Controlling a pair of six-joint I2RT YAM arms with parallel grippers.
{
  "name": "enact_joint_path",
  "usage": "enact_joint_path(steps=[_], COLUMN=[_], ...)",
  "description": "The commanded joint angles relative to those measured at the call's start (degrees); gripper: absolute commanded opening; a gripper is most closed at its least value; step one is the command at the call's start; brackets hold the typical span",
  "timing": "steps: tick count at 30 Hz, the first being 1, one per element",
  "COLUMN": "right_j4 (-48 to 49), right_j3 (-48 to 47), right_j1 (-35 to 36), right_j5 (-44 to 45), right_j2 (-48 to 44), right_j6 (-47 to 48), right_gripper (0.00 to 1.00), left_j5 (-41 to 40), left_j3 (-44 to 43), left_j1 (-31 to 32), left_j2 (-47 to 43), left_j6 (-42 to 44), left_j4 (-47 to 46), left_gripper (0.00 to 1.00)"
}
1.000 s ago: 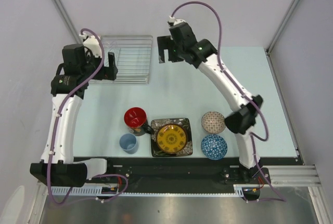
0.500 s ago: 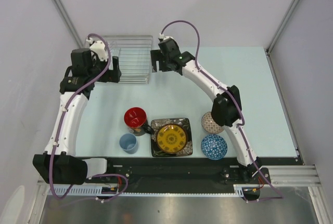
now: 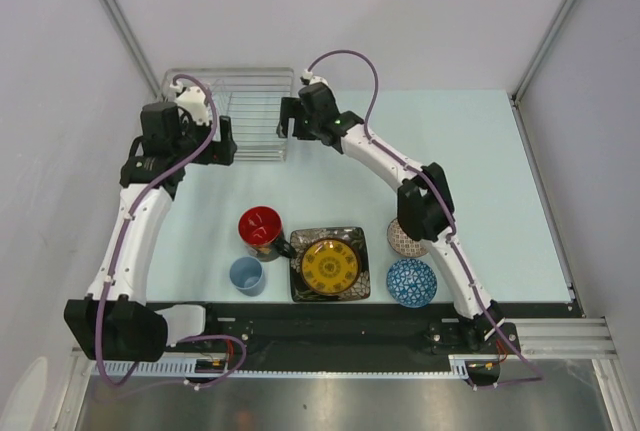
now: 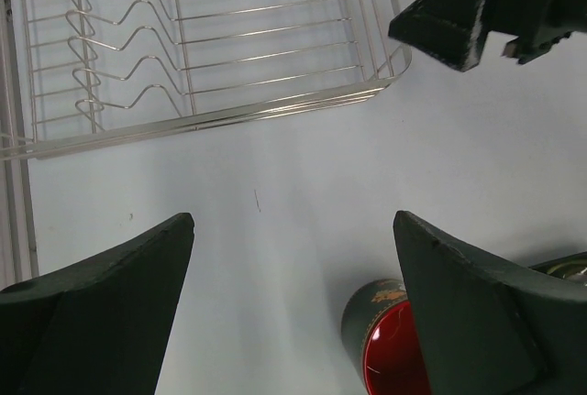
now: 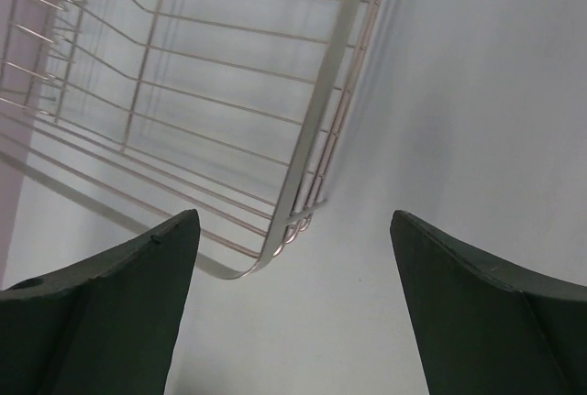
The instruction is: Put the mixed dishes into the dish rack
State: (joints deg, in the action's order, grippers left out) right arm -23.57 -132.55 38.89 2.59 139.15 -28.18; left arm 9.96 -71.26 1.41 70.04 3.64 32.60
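The left gripper (image 3: 222, 141) and right gripper (image 3: 289, 121) have closed in on the dish rack (image 3: 250, 91). Jaws apart, the left hangs over its near edge, the right at its right end.

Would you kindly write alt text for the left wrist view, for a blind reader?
The left gripper hangs open and empty over the pale blue table. Beyond it lies a corner of the silver wire dish rack, no dishes in the part shown; the black mug with a red inside sits at the bottom edge.
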Motion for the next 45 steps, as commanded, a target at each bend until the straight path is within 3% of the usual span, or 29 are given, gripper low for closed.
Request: enact_joint_path(steps=[1, 6, 12, 18, 26, 29, 34, 45], right_j4=[3.09, 3.09, 1.17, -3.93, -6.92, -9.11, -15.98, -17.04], right_j3=[-0.69, -0.69, -0.25, 0.01, 3.35, 5.11, 9.67, 38.56], right_j1=[0.22, 0.04, 0.22, -0.22, -0.92, -1.36, -3.56, -12.17], right_j5=[2.50, 5.75, 10.49, 17.19, 19.29, 22.44, 26.32, 28.70], right_j2=[2.79, 3.84, 3.85, 3.84, 3.06, 1.92, -2.37, -20.22], right_j6=[-2.75, -3.02, -1.44, -0.55, -0.47, -0.55, -5.65, -16.29], right_gripper=[0.89, 0.86, 0.75, 0.40, 0.16, 0.00, 0.00, 0.00], left_j5=[2.08, 2.44, 2.17, 0.86, -0.64, -0.73, -1.17, 0.33], left_j3=[0.34, 0.77, 2.18, 2.36, 2.89, 2.89, 3.06, 3.50], left_j1=[-0.35, -0.36, -0.27, -0.36, -0.62, -0.79, -1.06, -1.23], left_j2=[-2.63, -2.72, -3.33, -4.38, -5.70, -5.79, -6.32, -5.88], left_j6=[0.93, 0.93, 1.02, 1.63, 3.30, 3.57, 4.36, 3.66], left_j4=[-2.89, -2.72, -3.51, -3.77, -3.77, -3.77, -3.95, -4.47], left_gripper=[0.96, 0.96, 0.96, 0.96, 0.96, 0.96, 0.97, 0.96])
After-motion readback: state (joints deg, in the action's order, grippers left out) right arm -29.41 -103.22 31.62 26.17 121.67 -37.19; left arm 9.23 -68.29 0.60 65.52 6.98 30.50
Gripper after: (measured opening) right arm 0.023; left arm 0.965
